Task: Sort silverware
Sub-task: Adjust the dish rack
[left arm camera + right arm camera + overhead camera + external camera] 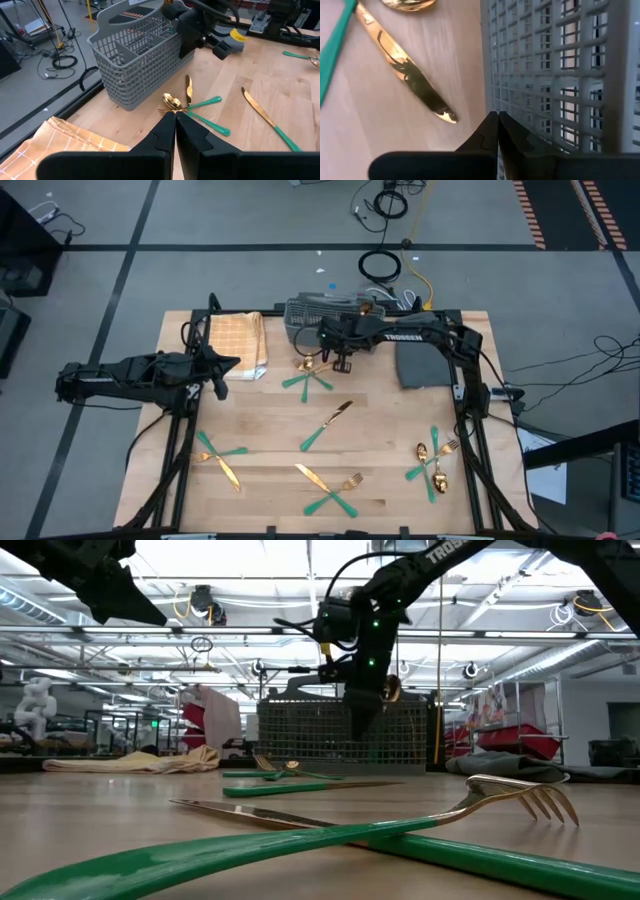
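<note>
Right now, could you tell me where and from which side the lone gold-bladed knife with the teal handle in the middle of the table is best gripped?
Take the gold-bladed, teal-handled knife at mid-handle, from straight above, jaws across it: it lies flat, diagonal and alone on bare wood.

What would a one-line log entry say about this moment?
right claw: shut, empty, beside basket | left claw: shut, empty, near cloth | silverware: on table
</note>
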Available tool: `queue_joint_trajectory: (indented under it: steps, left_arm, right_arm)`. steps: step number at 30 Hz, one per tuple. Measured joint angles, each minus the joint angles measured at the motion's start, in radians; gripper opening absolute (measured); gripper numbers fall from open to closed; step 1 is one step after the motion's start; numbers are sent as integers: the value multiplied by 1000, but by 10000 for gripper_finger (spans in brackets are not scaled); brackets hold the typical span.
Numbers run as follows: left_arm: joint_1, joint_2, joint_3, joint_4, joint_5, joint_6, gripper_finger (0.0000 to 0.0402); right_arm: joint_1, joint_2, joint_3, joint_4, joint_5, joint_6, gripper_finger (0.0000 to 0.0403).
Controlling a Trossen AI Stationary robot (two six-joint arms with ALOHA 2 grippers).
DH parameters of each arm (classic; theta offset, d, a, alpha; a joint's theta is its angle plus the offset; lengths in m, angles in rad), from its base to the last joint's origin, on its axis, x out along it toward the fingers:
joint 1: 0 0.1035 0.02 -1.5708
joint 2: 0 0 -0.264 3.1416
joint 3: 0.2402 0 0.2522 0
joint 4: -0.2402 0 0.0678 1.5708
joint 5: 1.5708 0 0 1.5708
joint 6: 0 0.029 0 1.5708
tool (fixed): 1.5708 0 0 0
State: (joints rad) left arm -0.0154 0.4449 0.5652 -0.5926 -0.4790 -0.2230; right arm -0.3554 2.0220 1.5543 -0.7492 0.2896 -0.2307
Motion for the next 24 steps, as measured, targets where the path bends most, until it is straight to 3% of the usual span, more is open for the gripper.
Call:
queue_joint_trajectory:
  steps: [24]
  left_arm:
    - [0,0,0,0,-1,-6,21]
  right_arm:
    - [-36,0,0,111,-5,-44,0]
